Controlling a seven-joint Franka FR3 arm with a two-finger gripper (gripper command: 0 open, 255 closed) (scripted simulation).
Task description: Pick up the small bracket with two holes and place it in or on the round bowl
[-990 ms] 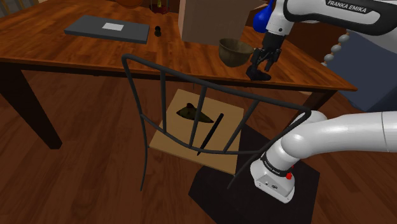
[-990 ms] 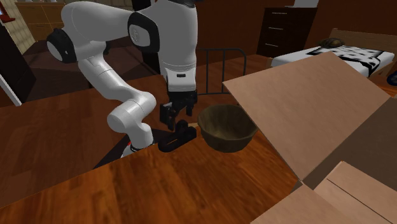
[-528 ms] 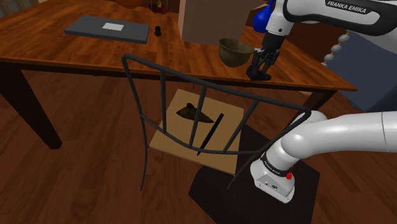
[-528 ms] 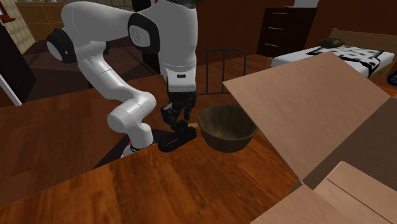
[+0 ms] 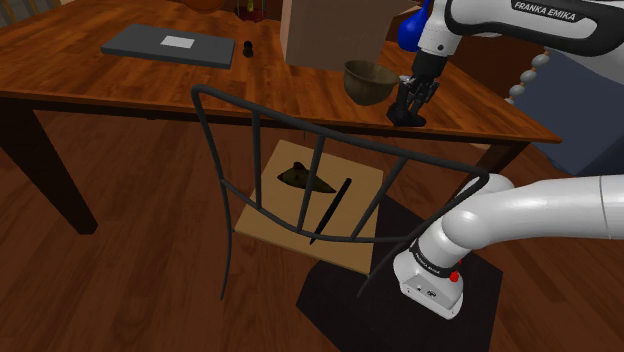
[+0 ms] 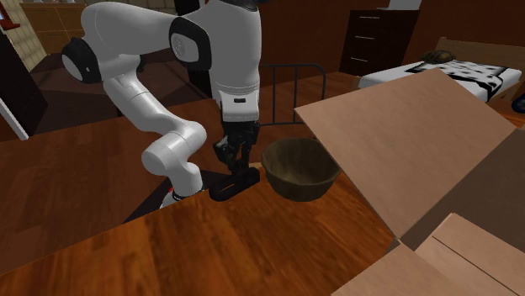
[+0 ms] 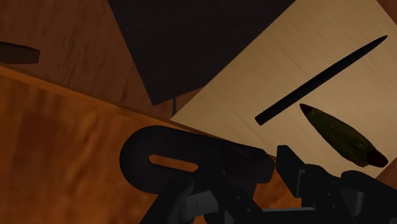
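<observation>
The small black bracket lies on the wooden table close to its near edge, beside the dark round bowl. My gripper stands straight down over it, fingers closed on the bracket's upright part. In the second exterior view the bracket sits left of the bowl, with the gripper clasping its raised end. The wrist view shows the bracket's slotted flat arm on the table edge, just ahead of the gripper.
A large cardboard box with an open flap stands just behind the bowl. A metal-backed chair sits below the table edge; its seat carries a black stick and a dark green object. A grey flat slab lies far off.
The fingers went from open around the bracket's raised end to closed on it. The arm and the bracket stayed in place.
</observation>
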